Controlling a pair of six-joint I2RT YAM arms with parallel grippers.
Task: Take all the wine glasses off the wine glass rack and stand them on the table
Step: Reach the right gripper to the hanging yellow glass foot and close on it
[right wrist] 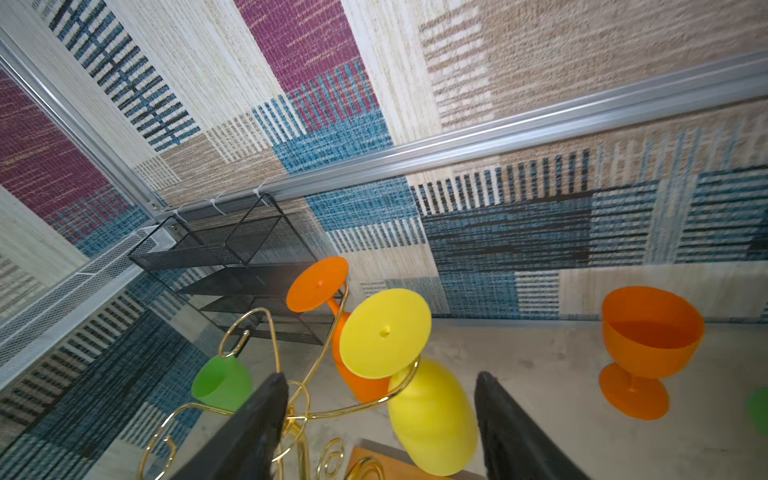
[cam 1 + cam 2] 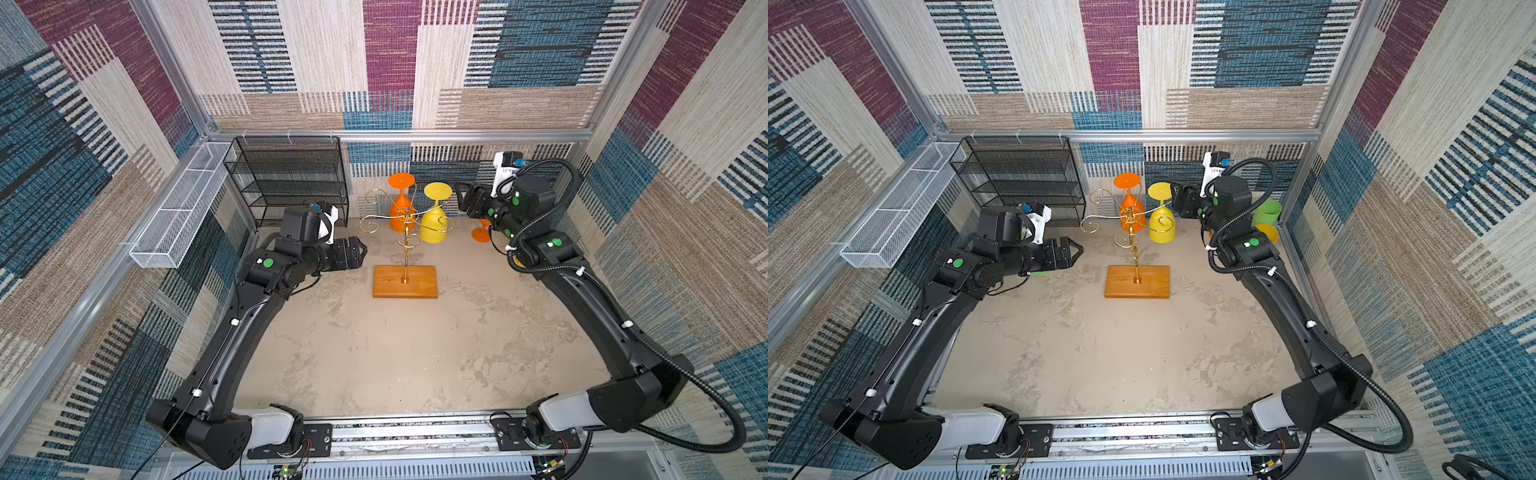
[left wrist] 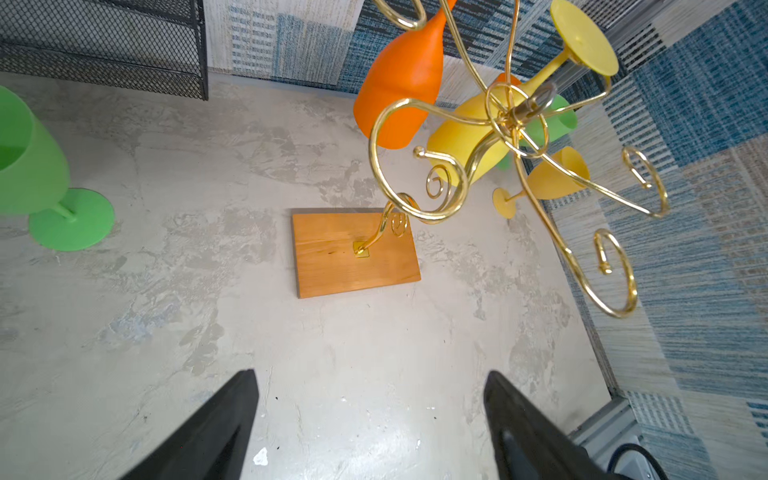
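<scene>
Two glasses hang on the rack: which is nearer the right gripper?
The yellow glass; the orange glass hangs farther from the right gripper, on the black shelf's side.

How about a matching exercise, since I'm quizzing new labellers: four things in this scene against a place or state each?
Things:
1. yellow glass nearest the right gripper
2. orange glass away from the wine glass rack
3. black mesh shelf
4. left gripper

Places or states:
A. against the back wall
B. open, holding nothing
C. bowl down, hung on the rack
D. bowl up, on the table

Pairs: 1-C, 2-D, 3-A, 4-B.
</scene>
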